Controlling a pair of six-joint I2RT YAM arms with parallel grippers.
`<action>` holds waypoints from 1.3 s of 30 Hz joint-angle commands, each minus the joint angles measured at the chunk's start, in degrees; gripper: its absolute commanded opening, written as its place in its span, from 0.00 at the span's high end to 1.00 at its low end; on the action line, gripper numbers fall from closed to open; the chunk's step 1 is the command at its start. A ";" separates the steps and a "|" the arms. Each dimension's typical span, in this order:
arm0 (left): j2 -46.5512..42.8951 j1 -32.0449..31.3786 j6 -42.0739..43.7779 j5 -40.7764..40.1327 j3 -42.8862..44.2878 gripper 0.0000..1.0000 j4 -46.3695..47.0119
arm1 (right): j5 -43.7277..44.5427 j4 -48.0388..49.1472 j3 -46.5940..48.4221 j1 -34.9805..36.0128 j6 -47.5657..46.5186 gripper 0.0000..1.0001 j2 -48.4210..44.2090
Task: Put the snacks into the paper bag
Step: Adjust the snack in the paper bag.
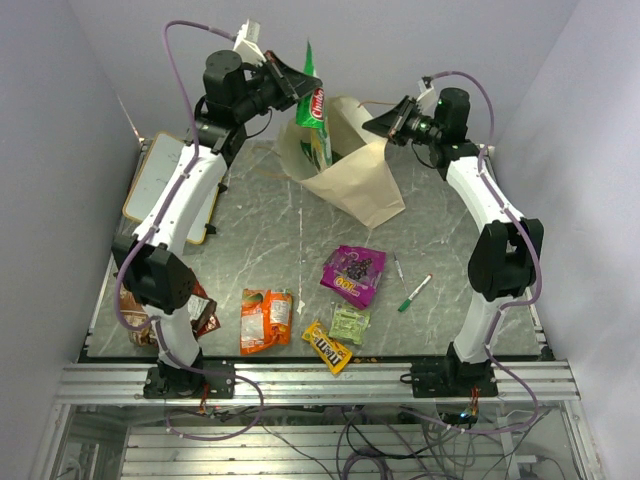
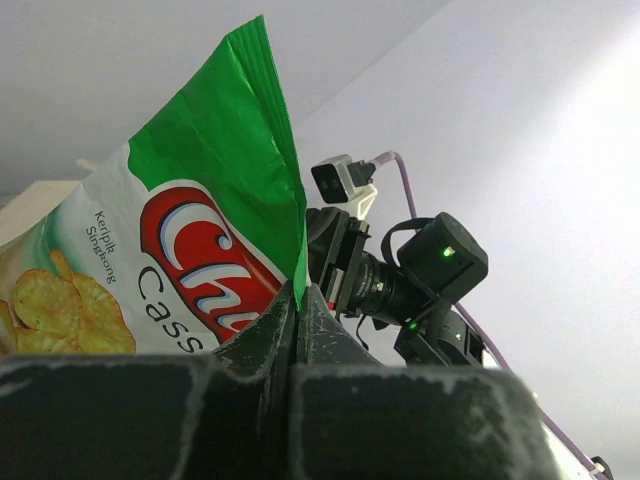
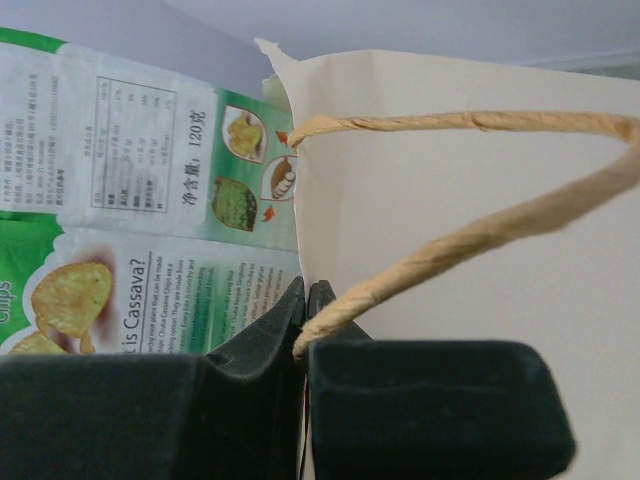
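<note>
The left gripper [image 2: 297, 300] has its jaws clamped on the edge of a green bag [image 1: 316, 120]. The packet hangs upright over the far middle of the bench [image 1: 260, 240], with its lower end at the mouth of the paper bag [image 1: 365, 195]. I cannot tell whether the bottom corner is past the rim. The paper bag slumps toward the right and looks easy to tip. To its right, the right gripper [image 1: 385, 122] has its jaws shut on the rim just beside a handle [image 3: 470, 190], holding the mouth open. To do this step well, I would lower the packet straight down, with its broad face parallel to the opening. I would release it only once most of it is below the rim, since a drop from above could catch the edge or knock the slack paper over. The right grip should hold the rim taut until the packet settles. Along the near edge wait the brown bag [image 1: 200, 310], orange bag [image 1: 265, 320], M&M's [image 1: 327, 347], pale packet [image 1: 349, 323] and purple pouch [image 1: 353, 273].
</note>
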 commanded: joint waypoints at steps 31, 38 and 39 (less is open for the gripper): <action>-15.38 0.73 11.02 1.38 -9.27 0.93 2.88 | -2.59 9.59 -6.21 7.17 8.09 1.00 -0.63; -12.44 0.38 10.52 0.09 -9.09 0.93 4.12 | -1.23 1.87 -4.04 3.36 -1.82 0.98 0.58; -11.78 0.11 10.87 -0.53 -8.36 0.93 3.48 | -0.77 0.79 -3.36 3.27 -3.25 0.98 0.51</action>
